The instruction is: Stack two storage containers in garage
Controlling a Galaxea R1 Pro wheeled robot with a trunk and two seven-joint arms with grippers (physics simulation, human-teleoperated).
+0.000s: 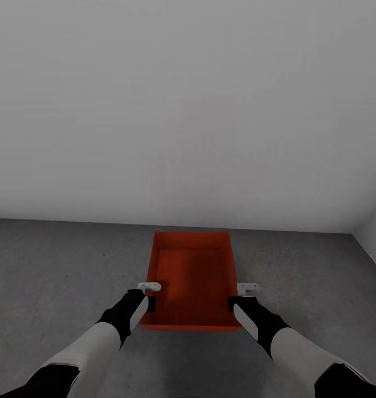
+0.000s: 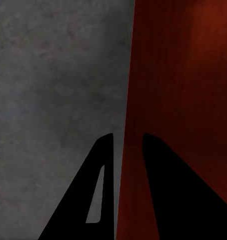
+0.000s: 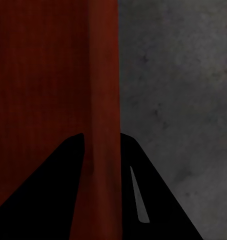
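One orange-red storage container (image 1: 192, 276) sits low over the dark grey speckled floor (image 1: 61, 265) of the garage, its open top facing up and its long side pointing away from me. My left gripper (image 1: 150, 287) is shut on its left wall and my right gripper (image 1: 247, 288) on its right wall. In the left wrist view the two dark fingers straddle the container's wall (image 2: 183, 75) with the gripper (image 2: 126, 136) closed over the rim. The right wrist view has the gripper (image 3: 102, 134) pinching the opposite wall (image 3: 43, 65). Whether the container's bottom touches the floor I cannot tell.
A plain grey-white wall (image 1: 188, 110) rises just beyond the container. A second wall (image 1: 375, 237) meets it at a corner on the far right. Bare concrete (image 2: 53, 75) spreads to the left, and more concrete (image 3: 178, 75) lies to the right of the bin.
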